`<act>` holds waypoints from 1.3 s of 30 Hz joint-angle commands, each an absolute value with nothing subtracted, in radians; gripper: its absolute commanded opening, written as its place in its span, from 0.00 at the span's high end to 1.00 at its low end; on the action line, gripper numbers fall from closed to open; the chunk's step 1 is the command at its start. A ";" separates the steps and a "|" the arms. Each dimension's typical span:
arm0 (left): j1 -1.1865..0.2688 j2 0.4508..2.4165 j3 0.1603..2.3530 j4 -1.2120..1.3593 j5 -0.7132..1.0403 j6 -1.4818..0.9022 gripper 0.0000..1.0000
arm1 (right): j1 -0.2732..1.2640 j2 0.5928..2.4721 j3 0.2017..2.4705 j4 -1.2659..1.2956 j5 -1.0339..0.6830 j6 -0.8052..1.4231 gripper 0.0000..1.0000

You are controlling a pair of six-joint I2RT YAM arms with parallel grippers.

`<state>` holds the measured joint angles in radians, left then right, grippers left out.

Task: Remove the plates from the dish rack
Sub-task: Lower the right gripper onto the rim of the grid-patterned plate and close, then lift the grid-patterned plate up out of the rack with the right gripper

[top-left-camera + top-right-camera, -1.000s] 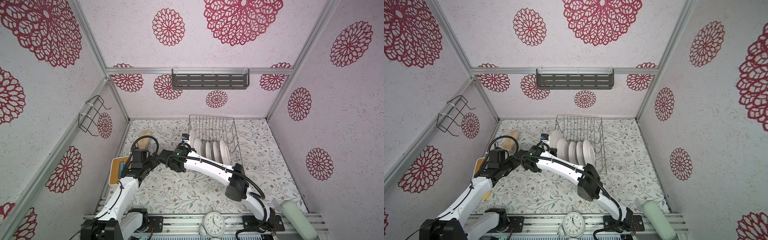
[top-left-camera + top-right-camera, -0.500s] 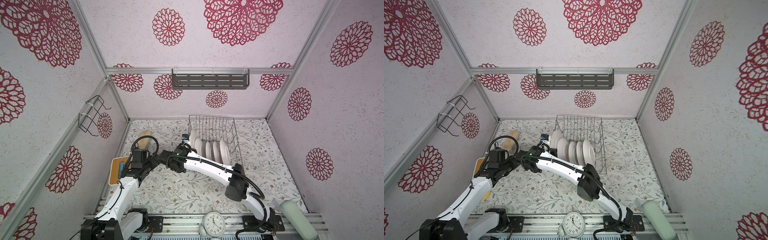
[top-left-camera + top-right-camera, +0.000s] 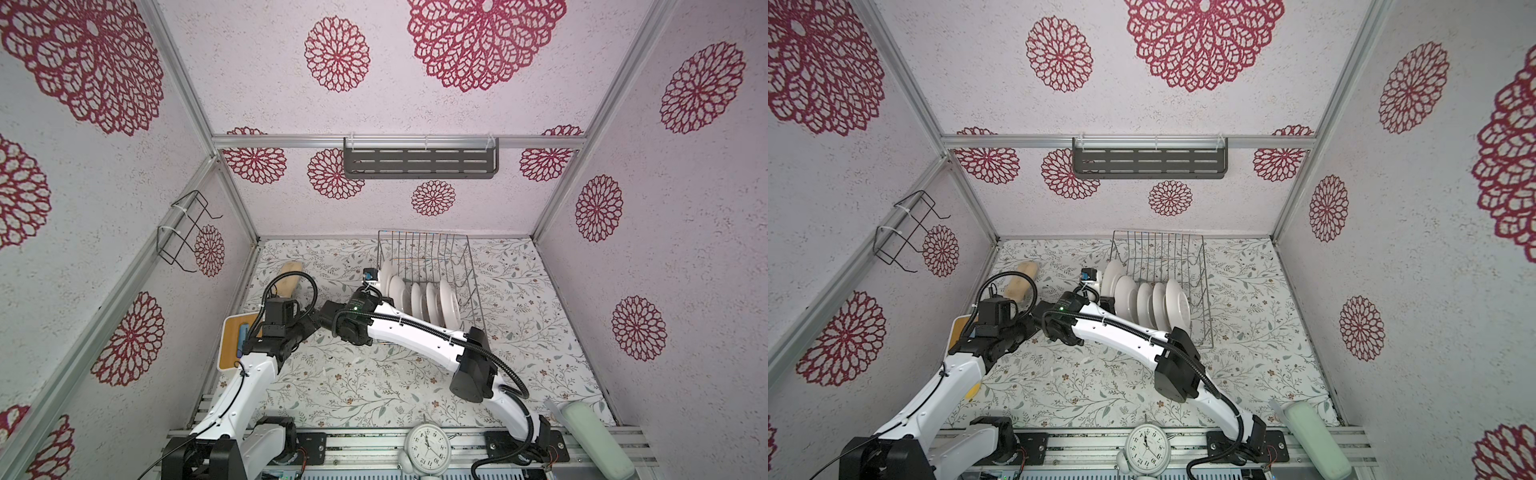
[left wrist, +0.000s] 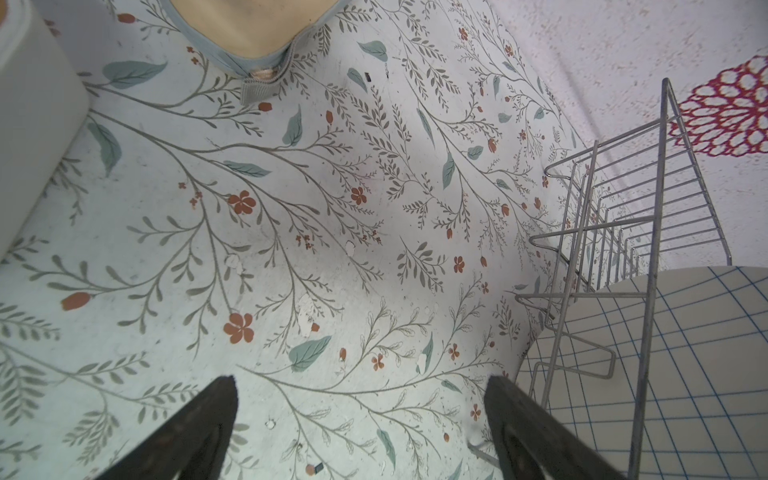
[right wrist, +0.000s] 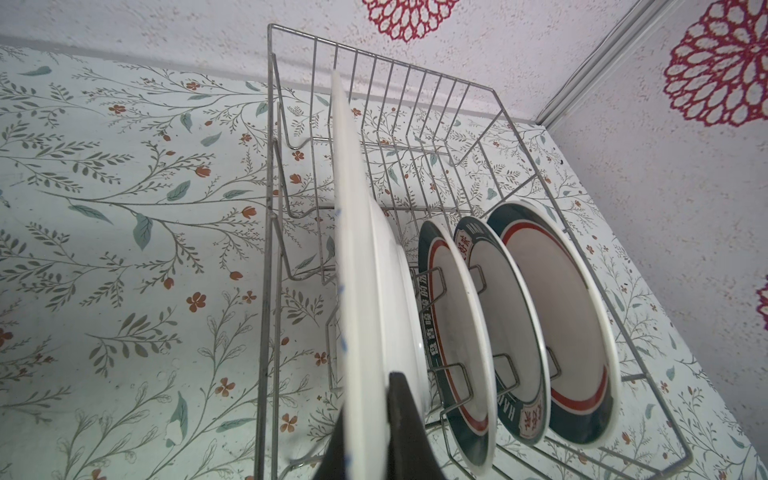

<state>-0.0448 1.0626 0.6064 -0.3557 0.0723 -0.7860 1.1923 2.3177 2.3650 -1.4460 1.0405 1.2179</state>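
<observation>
The silver wire dish rack [image 3: 432, 253] [image 3: 1192, 266] stands at the back of the table in both top views, with several plates [image 3: 419, 299] upright in it. My right gripper [image 5: 370, 415] is shut on the rim of the largest plate [image 5: 357, 270], which the right wrist view shows edge-on at the rack's left end. Beside it stand three teal-rimmed plates [image 5: 515, 311]. In a top view the right gripper [image 3: 379, 286] sits at that end plate [image 3: 386, 268]. My left gripper [image 4: 361, 419] is open over bare table, just left of the rack [image 4: 648, 249] and the grid-lined plate [image 4: 685, 374].
A white-edged wooden board [image 3: 232, 345] lies at the left wall, with a beige oblong thing [image 3: 291, 276] behind it. A clock [image 3: 428, 446] and a pale green bottle [image 3: 590, 436] sit at the front rail. A black wire holder [image 3: 187, 232] and grey shelf [image 3: 419, 160] hang on the walls.
The right gripper has closed onto the rim of the largest plate. Neither arm has visibly shifted, and the left gripper stays open.
</observation>
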 commanded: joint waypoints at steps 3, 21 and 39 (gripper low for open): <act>-0.037 1.069 0.623 -0.330 0.083 -0.776 0.03 | 1.200 2.283 2.378 -1.476 1.183 1.269 0.94; -0.037 1.071 0.621 -0.327 0.094 -0.782 0.03 | 1.241 2.264 2.433 -1.501 1.258 1.185 0.96; -0.037 1.072 0.624 -0.330 0.098 -0.787 0.03 | 1.271 2.212 2.445 -1.356 1.363 0.909 0.97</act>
<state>-0.0448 1.0683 0.6064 -0.3534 0.0933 -0.7872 1.2552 2.3131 2.4069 -1.3800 1.2179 0.9607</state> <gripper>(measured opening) 0.974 0.103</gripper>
